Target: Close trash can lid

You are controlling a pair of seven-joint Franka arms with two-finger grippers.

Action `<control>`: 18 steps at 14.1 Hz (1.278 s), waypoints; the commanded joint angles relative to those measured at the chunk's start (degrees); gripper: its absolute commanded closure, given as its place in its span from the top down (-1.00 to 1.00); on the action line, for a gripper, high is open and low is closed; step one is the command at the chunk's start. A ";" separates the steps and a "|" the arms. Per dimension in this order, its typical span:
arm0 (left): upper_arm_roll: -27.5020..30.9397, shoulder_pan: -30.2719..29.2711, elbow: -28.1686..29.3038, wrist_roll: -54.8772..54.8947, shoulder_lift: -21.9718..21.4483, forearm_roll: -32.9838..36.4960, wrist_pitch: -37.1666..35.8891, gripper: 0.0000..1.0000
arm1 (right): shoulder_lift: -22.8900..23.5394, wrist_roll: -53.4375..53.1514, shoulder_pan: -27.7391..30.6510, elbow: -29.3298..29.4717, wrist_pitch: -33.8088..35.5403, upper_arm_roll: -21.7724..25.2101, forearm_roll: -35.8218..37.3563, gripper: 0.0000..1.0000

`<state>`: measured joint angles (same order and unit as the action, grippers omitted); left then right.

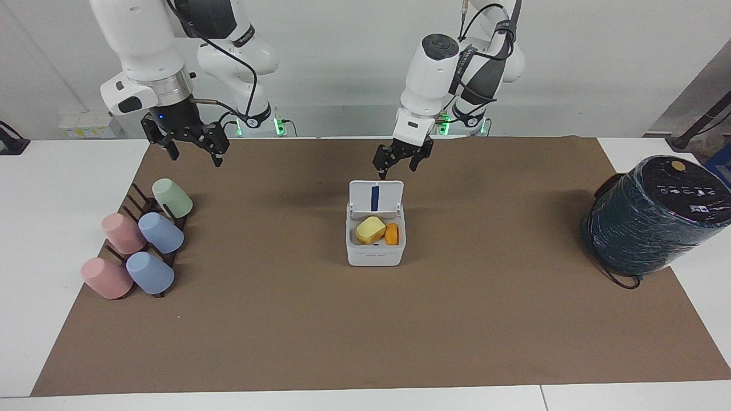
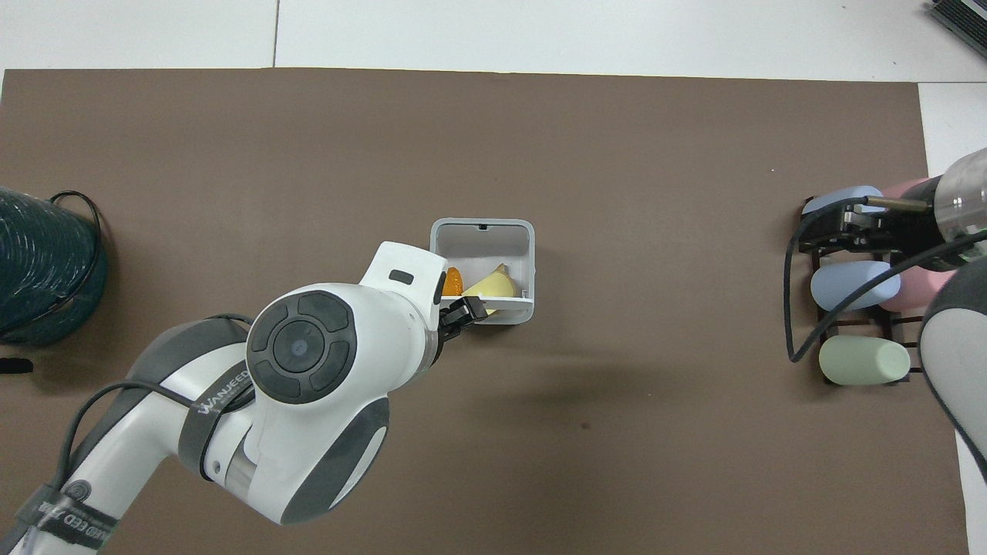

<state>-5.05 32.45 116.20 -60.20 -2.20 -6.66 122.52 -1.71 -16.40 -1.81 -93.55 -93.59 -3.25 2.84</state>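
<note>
Brown mat (image 1: 320,319) on white table (image 1: 34,240), trash can (image 1: 375,254) lid (image 1: 377,197) up, left gripper (image 1: 398,162) spread, right gripper (image 1: 191,145) spread.

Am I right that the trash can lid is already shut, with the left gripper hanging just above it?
Not quite. The lid stands open, blue strip showing, and food is visible inside the trash can, as the facing view shows. The left gripper does hang just above it.

Both Franka arms have glossy white shells, dark grey joint caps and black two-finger grippers. Loose black cables loop alongside. Green lights glow at their bases, twelve o'clock.
</note>
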 commanded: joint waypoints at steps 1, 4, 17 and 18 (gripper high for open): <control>0.92 0.59 2.19 -9.88 -1.67 -0.72 1.31 1.00 | -1.54 1.37 0.84 -1.72 -0.63 -0.36 -0.38 1.00; 0.92 0.68 2.28 -23.87 -1.58 -0.72 2.10 1.00 | -1.54 1.37 0.84 -1.81 -0.63 -0.36 -0.38 1.00; 0.83 1.56 2.45 10.44 -0.88 -0.55 5.88 1.00 | -1.54 1.37 0.84 -1.72 -0.63 -0.36 -0.38 1.00; 0.83 1.91 2.45 11.76 -0.70 -0.55 5.97 1.00 | -1.54 1.37 0.93 -1.81 -0.63 -0.36 -0.38 1.00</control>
<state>-5.04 32.97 116.90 -52.54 -2.19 -6.70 126.90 -1.72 -16.40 -1.81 -93.56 -93.59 -3.24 2.84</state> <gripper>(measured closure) 0.000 0.000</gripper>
